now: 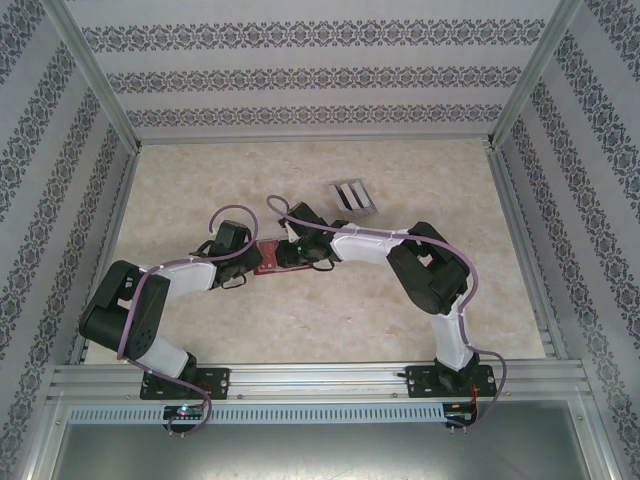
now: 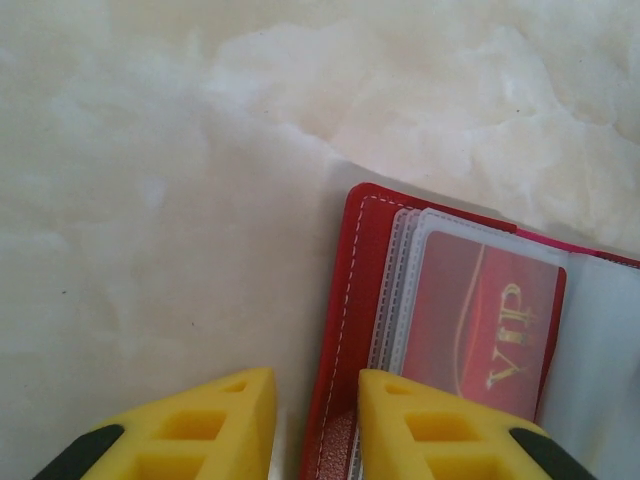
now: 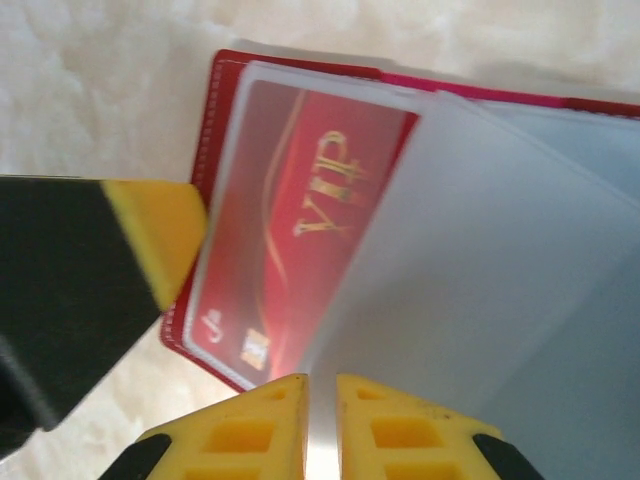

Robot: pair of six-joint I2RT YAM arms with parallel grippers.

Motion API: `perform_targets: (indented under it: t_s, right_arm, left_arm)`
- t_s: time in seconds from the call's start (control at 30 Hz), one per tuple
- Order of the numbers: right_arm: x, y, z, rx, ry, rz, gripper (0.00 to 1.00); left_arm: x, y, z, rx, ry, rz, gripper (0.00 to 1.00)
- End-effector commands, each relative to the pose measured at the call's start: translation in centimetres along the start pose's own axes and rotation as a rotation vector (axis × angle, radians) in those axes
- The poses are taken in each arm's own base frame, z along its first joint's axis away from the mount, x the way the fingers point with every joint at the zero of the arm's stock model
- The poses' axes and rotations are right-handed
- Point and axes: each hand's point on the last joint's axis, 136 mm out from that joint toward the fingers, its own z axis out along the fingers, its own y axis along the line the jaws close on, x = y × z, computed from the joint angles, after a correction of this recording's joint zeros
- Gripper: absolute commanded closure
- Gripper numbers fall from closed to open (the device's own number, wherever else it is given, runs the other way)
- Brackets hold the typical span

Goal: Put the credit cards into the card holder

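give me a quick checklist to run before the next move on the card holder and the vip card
1. Card holder lying open on the table: ok.
2. Red VIP card seated inside its clear pocket: ok.
3. Left tool steadying the holder: it straddles the holder's left edge; actual pressure cannot tell.
4. Right tool holding the clear sleeve: nearly closed with the sheet running into it, ok.
5. Held sleeve free for another card: looks blank, but cannot tell.
6. Grey slotted stand out of the arms' way: ok, it sits apart beyond them.
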Motion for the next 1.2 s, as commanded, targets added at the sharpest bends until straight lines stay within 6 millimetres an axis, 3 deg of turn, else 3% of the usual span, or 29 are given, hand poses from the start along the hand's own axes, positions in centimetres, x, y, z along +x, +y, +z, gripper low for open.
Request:
perform_targets:
  t_s: [0.0,0.17,0.4,0.53,0.63,0.8,1.0,1.17]
  right_arm:
    - [-0.2,2.2,0.8,-0.107,0.013,-0.002,0.82]
    - [-1.1,3.3,-0.3,-0.147,-0.013,-0.021,0.77]
    - [-3.0,4.2,-5.2,-0.162,-0.122,-0.090,0.68]
    - [-3.6,2.5,-8.1,-0.097,-0.196,-0.109,0.69]
    - [-3.7,-0.2,-9.4,0.010,-0.229,-0.089,0.69]
    - [-2.0,-3.9,-8.5,0.123,-0.205,-0.003,0.61]
    - [-0.2,-5.5,-5.5,0.183,-0.134,0.026,0.57]
    - [0.1,-5.3,-4.1,0.217,-0.101,-0.003,0.57]
  left_arm:
    - [1.0,0.0,0.8,0.016,0.054,-0.002,0.72]
    - [1.0,0.1,0.9,0.025,0.055,-0.013,0.72]
    - [1.0,0.1,1.0,0.037,0.062,-0.025,0.72]
    - [1.1,0.1,1.1,0.039,0.072,-0.026,0.72]
    - [1.0,0.2,1.1,0.042,0.066,-0.032,0.72]
    - [1.1,0.1,1.2,0.044,0.077,-0.029,0.72]
    - [1.2,0.1,1.4,0.041,0.084,-0.031,0.72]
    - [1.3,0.2,1.4,0.044,0.084,-0.036,0.72]
